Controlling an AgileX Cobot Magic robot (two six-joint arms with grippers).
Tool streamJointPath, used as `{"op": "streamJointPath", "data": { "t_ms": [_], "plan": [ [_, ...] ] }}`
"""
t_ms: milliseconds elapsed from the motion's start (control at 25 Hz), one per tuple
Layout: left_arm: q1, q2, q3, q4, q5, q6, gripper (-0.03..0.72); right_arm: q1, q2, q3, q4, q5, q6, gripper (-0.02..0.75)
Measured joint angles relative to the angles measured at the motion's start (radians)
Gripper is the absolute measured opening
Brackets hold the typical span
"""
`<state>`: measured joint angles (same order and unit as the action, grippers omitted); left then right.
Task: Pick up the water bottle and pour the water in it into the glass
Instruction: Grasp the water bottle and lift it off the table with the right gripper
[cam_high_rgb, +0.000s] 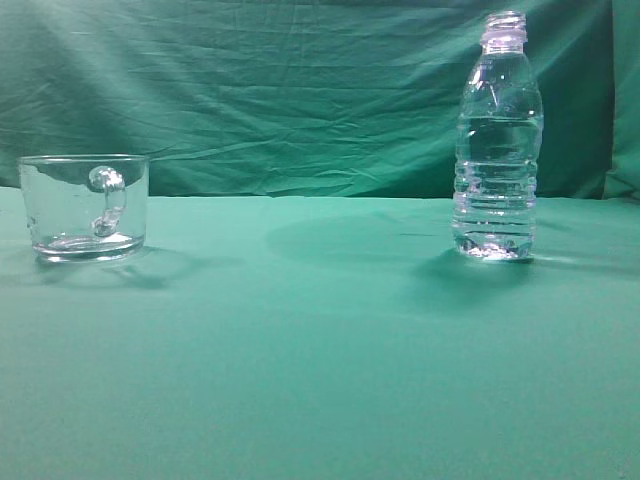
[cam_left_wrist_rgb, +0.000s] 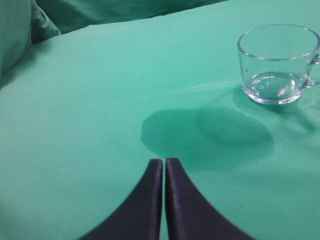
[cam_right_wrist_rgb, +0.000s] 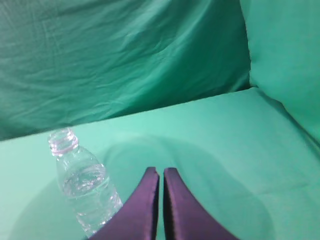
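Note:
The water bottle (cam_high_rgb: 497, 140) stands upright and capless on the green cloth at the right, holding clear water (cam_high_rgb: 496, 180) up to about its shoulder. It also shows in the right wrist view (cam_right_wrist_rgb: 82, 185), to the left of my right gripper (cam_right_wrist_rgb: 161, 172), which is shut and empty above the cloth. The glass (cam_high_rgb: 85, 207), a short clear mug with a looped handle, stands empty at the left. In the left wrist view the glass (cam_left_wrist_rgb: 277, 62) is at the upper right, well ahead of my left gripper (cam_left_wrist_rgb: 164, 161), which is shut and empty. Neither gripper shows in the exterior view.
Green cloth covers the table (cam_high_rgb: 320, 350) and hangs as a backdrop (cam_high_rgb: 280, 90). The cloth rises in folds at the left in the left wrist view (cam_left_wrist_rgb: 20, 35) and at the right in the right wrist view (cam_right_wrist_rgb: 285, 65).

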<state>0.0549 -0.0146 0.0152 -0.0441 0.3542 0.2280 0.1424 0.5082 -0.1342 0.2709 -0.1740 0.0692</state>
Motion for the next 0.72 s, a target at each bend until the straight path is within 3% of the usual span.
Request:
{"op": "streamJointPath", "data": {
  "t_ms": [240,480,520,560,720],
  "plan": [
    [0.000,0.000,0.000,0.000,0.000,0.000,0.000,0.027,0.154,-0.064,-0.297,-0.010,0.022,0.000],
    [0.000,0.000,0.000,0.000,0.000,0.000,0.000,0.152,0.375,-0.086,-0.473,-0.205,0.060,0.000],
    [0.000,0.000,0.000,0.000,0.000,0.000,0.000,0.167,0.423,-0.086,-0.482,-0.245,0.060,0.050],
    [0.000,0.000,0.000,0.000,0.000,0.000,0.000,0.182,0.471,-0.086,-0.490,-0.284,0.060,0.050],
    [0.000,0.000,0.000,0.000,0.000,0.000,0.000,0.194,0.643,-0.086,-0.490,-0.433,0.055,0.246]
  ]
}}
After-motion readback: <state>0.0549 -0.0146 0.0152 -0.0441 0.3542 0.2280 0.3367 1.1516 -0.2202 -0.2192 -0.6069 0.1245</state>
